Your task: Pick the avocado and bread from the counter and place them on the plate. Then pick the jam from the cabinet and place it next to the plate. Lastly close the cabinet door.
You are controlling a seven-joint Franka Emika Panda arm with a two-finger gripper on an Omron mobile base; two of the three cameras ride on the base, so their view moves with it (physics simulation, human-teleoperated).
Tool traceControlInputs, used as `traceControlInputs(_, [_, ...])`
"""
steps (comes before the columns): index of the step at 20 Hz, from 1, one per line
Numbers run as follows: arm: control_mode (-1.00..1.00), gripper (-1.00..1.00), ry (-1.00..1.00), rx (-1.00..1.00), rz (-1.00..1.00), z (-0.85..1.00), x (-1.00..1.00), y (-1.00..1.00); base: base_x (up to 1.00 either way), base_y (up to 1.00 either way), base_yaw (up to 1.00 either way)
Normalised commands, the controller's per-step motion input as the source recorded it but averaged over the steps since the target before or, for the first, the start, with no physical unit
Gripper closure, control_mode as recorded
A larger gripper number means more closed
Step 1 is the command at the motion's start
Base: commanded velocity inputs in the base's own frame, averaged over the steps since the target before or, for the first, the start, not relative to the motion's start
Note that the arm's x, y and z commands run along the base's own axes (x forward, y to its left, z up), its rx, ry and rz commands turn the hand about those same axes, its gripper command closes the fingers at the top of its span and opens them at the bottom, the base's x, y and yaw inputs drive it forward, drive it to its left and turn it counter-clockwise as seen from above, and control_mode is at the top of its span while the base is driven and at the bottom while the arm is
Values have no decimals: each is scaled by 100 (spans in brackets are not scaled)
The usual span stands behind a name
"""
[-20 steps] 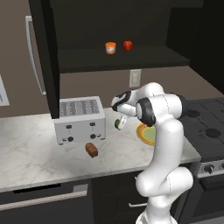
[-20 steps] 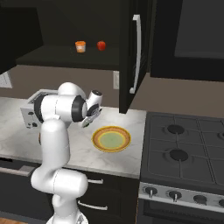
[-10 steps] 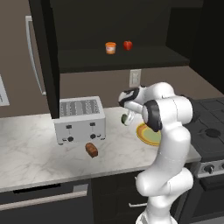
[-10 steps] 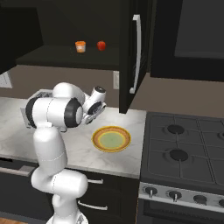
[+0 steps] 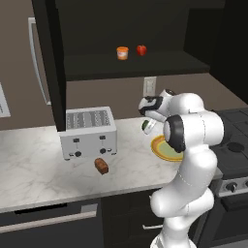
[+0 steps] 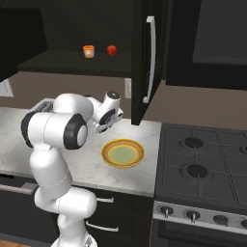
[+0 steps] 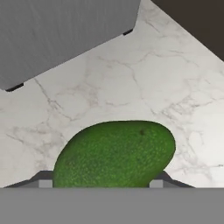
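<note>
The dark green avocado (image 7: 113, 153) sits between my gripper's fingertips, held off the white marble counter (image 5: 34, 169). In the left base view my gripper (image 5: 147, 124) is shut on the avocado (image 5: 146, 127) just left of the yellow-rimmed plate (image 5: 162, 148), above the counter. The reddish-brown bread (image 5: 101, 166) lies on the counter in front of the toaster. The orange jam (image 5: 122, 53) stands on the shelf of the open cabinet (image 5: 145, 68). From the right, the plate (image 6: 107, 153) lies below and right of my gripper (image 6: 102, 127). The cabinet door (image 6: 144, 72) stands open.
A silver toaster (image 5: 88, 132) stands on the counter left of my hand. A red round fruit (image 5: 141, 50) sits beside the jam (image 6: 89, 51). A black stove (image 6: 202, 164) adjoins the counter on the right. The other open cabinet door (image 5: 51, 63) hangs above the toaster.
My arm has swung to the right, carrying the avocado from beside the toaster toward the plate's left edge. Bread, jam and doors stay put.
</note>
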Motion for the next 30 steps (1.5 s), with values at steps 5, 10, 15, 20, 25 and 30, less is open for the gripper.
traceControlInputs(5, [-100, 100, 7, 0, -22, 34, -16, -13, 0, 0, 0])
traceControlInputs(10, [-100, 100, 9, -3, -22, -1, -16, -17, 0, 0, 0])
traceControlInputs(15, [-100, 100, 2, -7, -22, -2, -22, -29, 0, 0, 0])
traceControlInputs(20, [-100, 100, 1, -7, -20, -2, -13, -23, 0, 0, 0])
traceControlInputs(25, [-100, 100, 2, -4, -18, -11, -13, -13, 0, 0, 0])
traceControlInputs(30, [-100, 100, 13, -1, -17, -13, -2, -6, 0, 0, 0])
